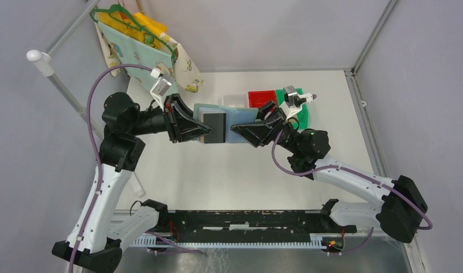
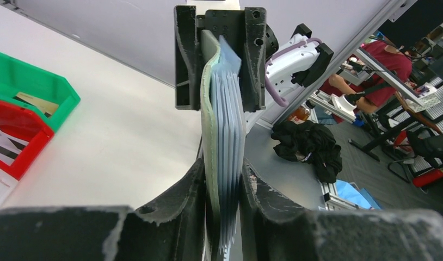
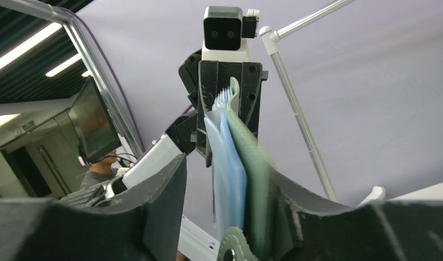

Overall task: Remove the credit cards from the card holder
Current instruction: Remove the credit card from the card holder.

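card holder (image 1: 240, 122) partly hidden by both arms, its pocket contents indiscernible
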Controlling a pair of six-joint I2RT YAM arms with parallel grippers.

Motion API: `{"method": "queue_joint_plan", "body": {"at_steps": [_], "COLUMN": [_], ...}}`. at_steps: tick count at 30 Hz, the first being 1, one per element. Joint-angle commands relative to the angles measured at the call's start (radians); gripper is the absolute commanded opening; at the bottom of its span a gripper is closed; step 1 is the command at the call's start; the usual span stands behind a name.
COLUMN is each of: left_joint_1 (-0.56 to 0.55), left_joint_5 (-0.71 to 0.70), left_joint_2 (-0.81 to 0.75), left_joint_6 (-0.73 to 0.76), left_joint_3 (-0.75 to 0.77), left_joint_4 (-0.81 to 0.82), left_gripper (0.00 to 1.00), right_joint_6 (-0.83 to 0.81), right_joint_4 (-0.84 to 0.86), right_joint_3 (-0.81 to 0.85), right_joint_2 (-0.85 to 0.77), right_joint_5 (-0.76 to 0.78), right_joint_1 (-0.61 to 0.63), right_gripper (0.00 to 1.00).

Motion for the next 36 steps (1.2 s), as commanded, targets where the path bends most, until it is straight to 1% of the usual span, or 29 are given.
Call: {"method": "queue_joint_plan", "body": {"at_steps": [1,2,4,7,9,11,14,17,18,20,24,26,28,30,32,36], "left_joint_1": [-0.002,-0.002,-0.002,-0.002,-0.002,-0.002,-0.001,-0.001,-0.001,-0.001,-0.001,0.000,0.007,0.013,0.016,0.016], "left_joint_5": [0.017,0.008,-0.021,-0.065,-0.102,-0.131,-0.159,-0.175,-0.177,-0.184,-0.187,-0.185,-0.185,-0.170,-0.149,-0.124], "left_joint_2": [0.016,0.023,0.038,0.060,0.070,0.083,0.111,0.142,0.148,0.154,0.156,0.164,0.184,0.200,0.209,0.213], "left_joint_6": [0.062,0.118,0.225,0.335,0.358,0.373,0.397,0.424,0.429,0.428,0.423,0.443,0.487,0.497,0.488,0.465], "left_joint_3": [0.077,0.101,0.155,0.197,0.207,0.212,0.232,0.265,0.274,0.282,0.292,0.313,0.369,0.400,0.401,0.401], "left_joint_4": [-0.076,-0.140,-0.267,-0.403,-0.450,-0.489,-0.547,-0.609,-0.617,-0.623,-0.628,-0.647,-0.702,-0.732,-0.736,-0.725], "left_gripper": [0.09,0.08,0.06,0.04,0.04,0.04,0.04,0.03,0.03,0.03,0.02,0.02,0.02,0.02,0.02,0.02], "right_joint_6": [-0.046,-0.068,-0.093,-0.131,-0.200,-0.231,-0.158,-0.040,-0.026,-0.029,-0.070,-0.071,-0.075,-0.075,-0.073,-0.069], "right_joint_4": [-0.097,-0.159,-0.250,-0.404,-0.532,-0.590,-0.558,-0.423,-0.398,-0.395,-0.454,-0.459,-0.449,-0.436,-0.433,-0.414], "right_joint_3": [0.071,0.085,0.103,0.155,0.202,0.233,0.251,0.215,0.206,0.202,0.223,0.217,0.205,0.197,0.194,0.171], "right_joint_2": [-0.033,-0.050,-0.102,-0.155,-0.185,-0.196,-0.155,-0.104,-0.091,-0.068,-0.019,-0.001,0.009,0.018,0.032,0.046], "right_joint_5": [-0.047,-0.059,-0.076,-0.113,-0.115,-0.134,-0.235,-0.331,-0.350,-0.375,-0.414,-0.420,-0.420,-0.415,-0.417,-0.413], "right_joint_1": [-0.038,-0.062,-0.127,-0.230,-0.257,-0.262,-0.261,-0.254,-0.249,-0.219,-0.159,-0.142,-0.126,-0.112,-0.109,-0.100], "right_gripper": [0.61,0.65,0.70,0.68,0.67,0.67,0.64,0.62,0.62,0.61,0.59,0.57,0.55,0.53,0.51,0.50]}}
